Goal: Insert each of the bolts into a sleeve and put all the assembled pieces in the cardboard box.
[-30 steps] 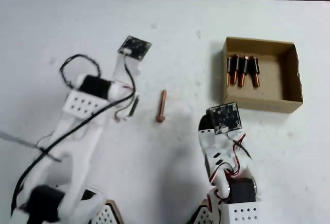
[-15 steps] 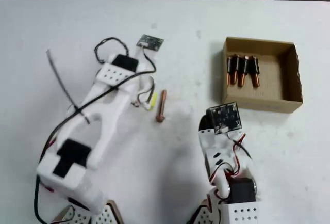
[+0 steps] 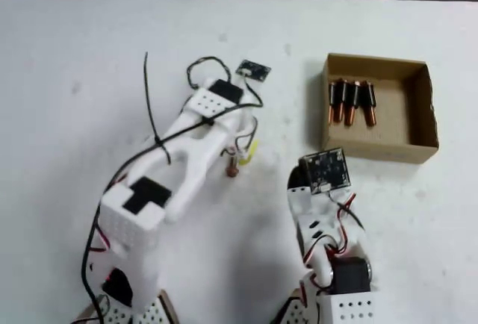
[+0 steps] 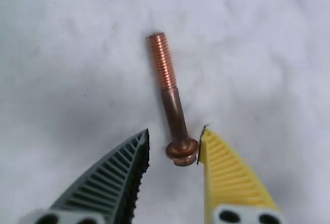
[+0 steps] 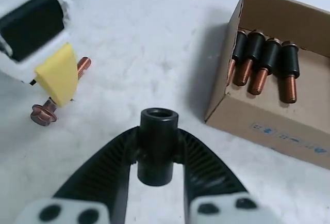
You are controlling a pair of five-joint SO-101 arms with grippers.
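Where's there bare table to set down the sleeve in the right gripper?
Bare table lies left of the left arm, and between the bolt and the box. The box's right half is bare too. It is crowded around the bolt, which the left gripper straddles.

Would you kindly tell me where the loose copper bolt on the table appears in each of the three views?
High view: bolt lies mid-table, its head showing beside the yellow finger.
Left wrist view: bolt mid-picture, head between the open fingers.
Right wrist view: bolt partly behind the yellow finger, across from the box.
Shared landmark: the yellow finger beside the bolt's head.
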